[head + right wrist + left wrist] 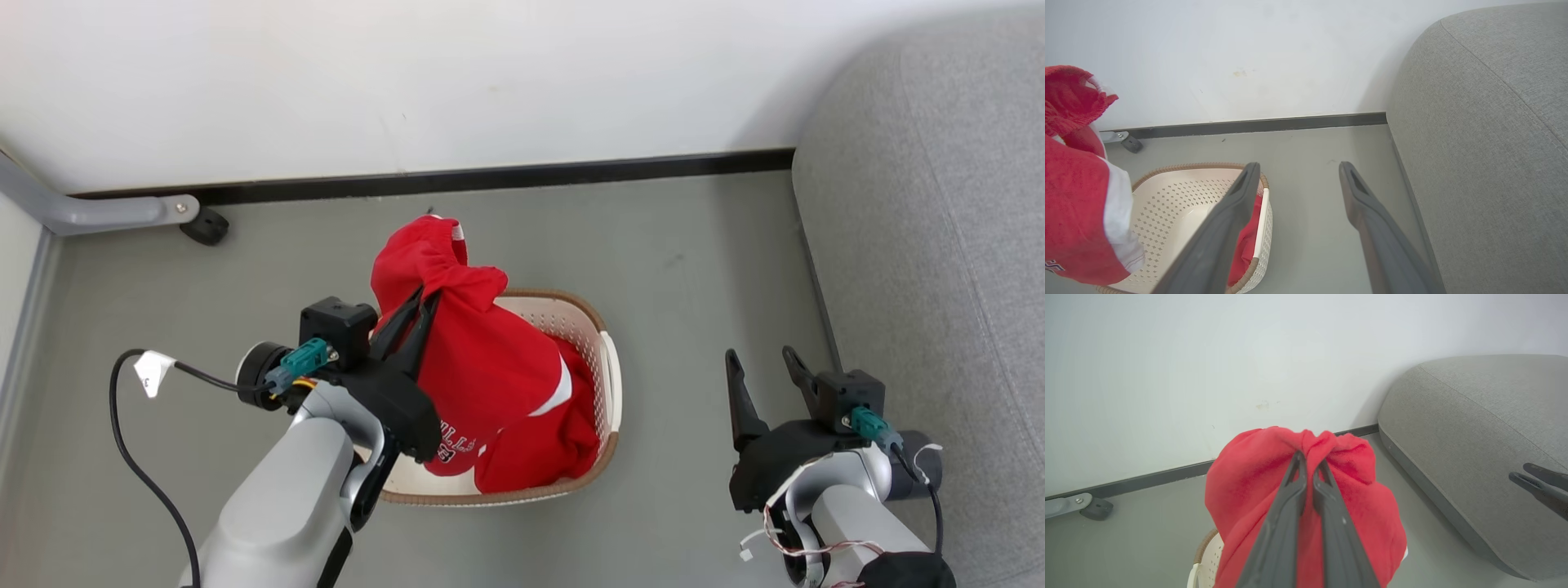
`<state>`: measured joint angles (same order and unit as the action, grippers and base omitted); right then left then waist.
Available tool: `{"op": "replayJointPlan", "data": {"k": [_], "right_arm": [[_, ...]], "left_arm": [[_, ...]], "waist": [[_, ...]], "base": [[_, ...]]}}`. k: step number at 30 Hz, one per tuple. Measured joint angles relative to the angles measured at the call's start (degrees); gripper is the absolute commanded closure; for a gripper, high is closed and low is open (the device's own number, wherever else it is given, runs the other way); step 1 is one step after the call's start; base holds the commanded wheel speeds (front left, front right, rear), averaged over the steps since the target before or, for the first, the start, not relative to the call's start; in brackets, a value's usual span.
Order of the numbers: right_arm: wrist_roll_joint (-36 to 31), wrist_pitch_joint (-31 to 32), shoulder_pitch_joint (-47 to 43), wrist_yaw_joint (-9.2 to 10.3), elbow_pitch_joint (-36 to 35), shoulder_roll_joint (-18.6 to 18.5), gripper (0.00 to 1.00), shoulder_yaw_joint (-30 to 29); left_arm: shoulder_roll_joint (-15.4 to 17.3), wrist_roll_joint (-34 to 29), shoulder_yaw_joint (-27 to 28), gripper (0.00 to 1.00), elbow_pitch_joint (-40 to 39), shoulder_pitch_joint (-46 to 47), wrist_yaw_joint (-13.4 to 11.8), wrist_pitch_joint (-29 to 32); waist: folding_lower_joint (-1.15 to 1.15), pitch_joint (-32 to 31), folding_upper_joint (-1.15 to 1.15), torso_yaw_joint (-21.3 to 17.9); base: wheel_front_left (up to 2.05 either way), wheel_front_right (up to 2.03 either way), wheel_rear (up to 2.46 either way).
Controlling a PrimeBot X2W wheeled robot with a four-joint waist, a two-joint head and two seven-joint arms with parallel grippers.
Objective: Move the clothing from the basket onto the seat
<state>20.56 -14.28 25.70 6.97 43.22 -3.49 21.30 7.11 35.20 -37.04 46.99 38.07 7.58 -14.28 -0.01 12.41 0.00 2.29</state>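
My left gripper point(426, 294) is shut on a red garment of the clothing point(478, 359), pinching a bunched fold and holding it lifted above the basket point(611, 384). The fabric hangs down with white trim and dark lettering near its lower edge. In the left wrist view the two fingers point(1294, 486) meet on the gathered cloth point(1249, 473). More red clothing point(1247, 241) lies inside the cream basket point(1167, 196). My right gripper point(761, 357) stands open and holds nothing, between the basket and the grey seat point(939, 245). Its fingers point(1233, 212) frame bare floor.
A white wall with a dark baseboard point(490, 175) runs behind the basket. A grey metal leg with a black foot point(204, 226) sits at the far left. A black cable point(131, 441) loops off my left wrist. Grey floor separates basket and seat.
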Motion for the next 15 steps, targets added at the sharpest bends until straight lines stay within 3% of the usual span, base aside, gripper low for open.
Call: {"op": "replayJointPlan", "data": {"k": [15], "right_arm": [[0.0,0.0,-1.6,-1.53,0.1,0.0,0.00,0.5]], "left_arm": [[3.3,1.1,5.7,1.00,-11.1,-0.7,-0.6,0.0]], "waist": [[0.00,-4.4,0.00,1.6]], "base": [[0.00,0.00,0.00]]}}
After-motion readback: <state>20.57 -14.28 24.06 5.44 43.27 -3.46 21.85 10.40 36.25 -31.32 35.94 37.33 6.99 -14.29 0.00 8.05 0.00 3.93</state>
